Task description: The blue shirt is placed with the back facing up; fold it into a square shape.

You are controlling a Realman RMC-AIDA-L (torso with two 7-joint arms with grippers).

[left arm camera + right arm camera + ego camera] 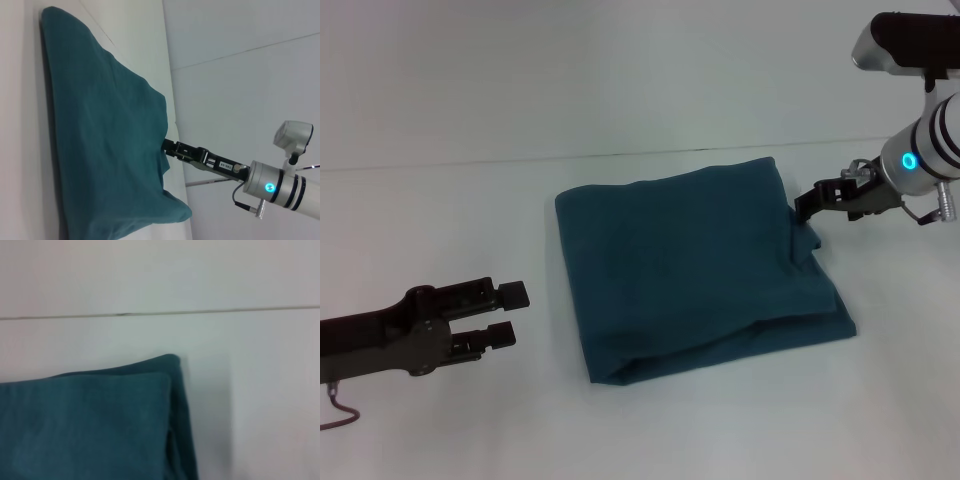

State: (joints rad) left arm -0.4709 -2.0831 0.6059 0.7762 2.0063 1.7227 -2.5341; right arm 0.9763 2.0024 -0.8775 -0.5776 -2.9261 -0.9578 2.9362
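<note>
The blue shirt (695,265) lies on the white table (440,220), folded into a rough square with layered edges showing along its near right side. My right gripper (810,205) is at the shirt's right edge near the far corner, touching the cloth. The left wrist view shows the same: the right gripper (167,145) meets the edge of the blue shirt (100,140). In the right wrist view only the far corner of the blue shirt (100,420) appears, lying flat. My left gripper (510,315) is open, well above the table, a short way left of the shirt and holding nothing.
A seam in the table top runs just behind the shirt, with more table beyond it. A thin cable (340,410) hangs under my left arm at the near left.
</note>
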